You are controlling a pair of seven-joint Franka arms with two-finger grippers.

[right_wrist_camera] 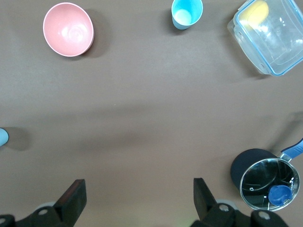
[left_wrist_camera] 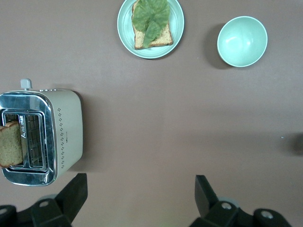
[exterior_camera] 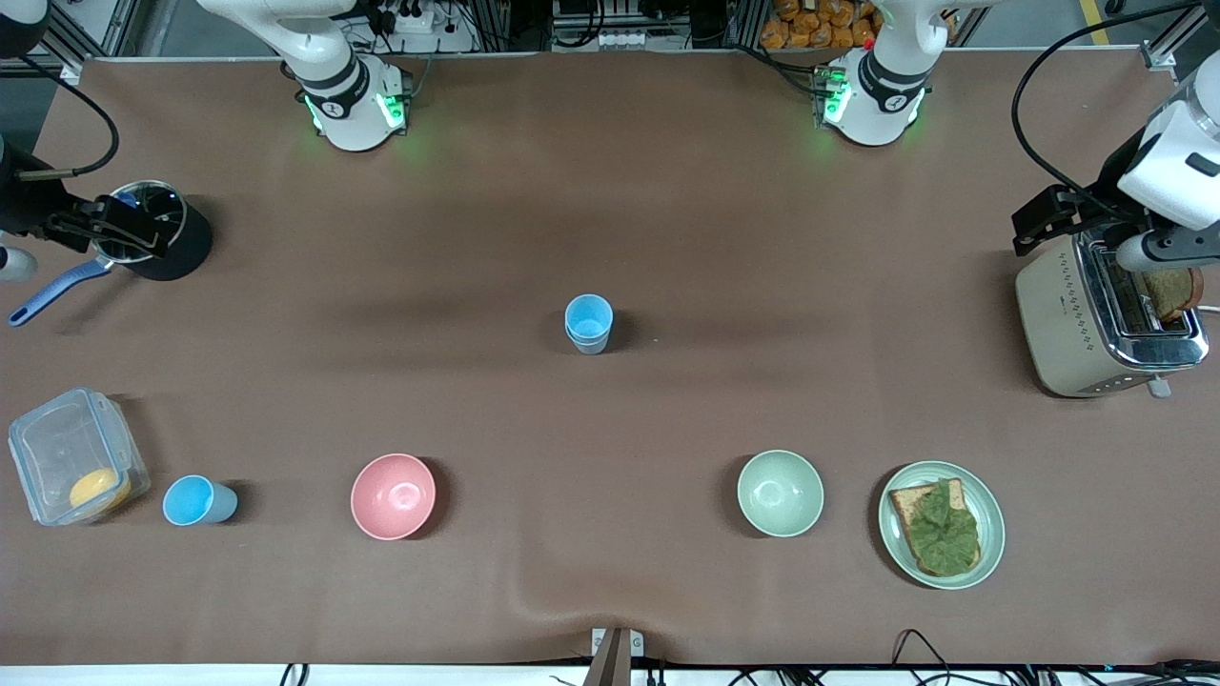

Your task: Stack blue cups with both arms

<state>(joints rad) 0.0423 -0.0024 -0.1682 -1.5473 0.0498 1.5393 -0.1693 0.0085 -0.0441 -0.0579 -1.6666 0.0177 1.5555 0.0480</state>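
Two blue cups (exterior_camera: 588, 324) stand nested as one stack at the middle of the table, a sky-blue one inside a paler one. Its edge shows in the right wrist view (right_wrist_camera: 2, 137). Another sky-blue cup (exterior_camera: 195, 500) stands upright beside the clear box at the right arm's end, nearer the front camera; it also shows in the right wrist view (right_wrist_camera: 186, 13). My right gripper (exterior_camera: 112, 232) (right_wrist_camera: 137, 195) is open and empty, up over the black pot. My left gripper (exterior_camera: 1047, 215) (left_wrist_camera: 140, 190) is open and empty, up beside the toaster.
A black pot (exterior_camera: 157, 233) (right_wrist_camera: 264, 182) with a blue handle, a clear box (exterior_camera: 71, 457) (right_wrist_camera: 270, 35), a pink bowl (exterior_camera: 393, 495) (right_wrist_camera: 68, 29), a green bowl (exterior_camera: 780, 493) (left_wrist_camera: 242, 41), a plate (exterior_camera: 991, 519) (left_wrist_camera: 176, 28) with toast and a toaster (exterior_camera: 1096, 319) (left_wrist_camera: 61, 137) stand around the table.
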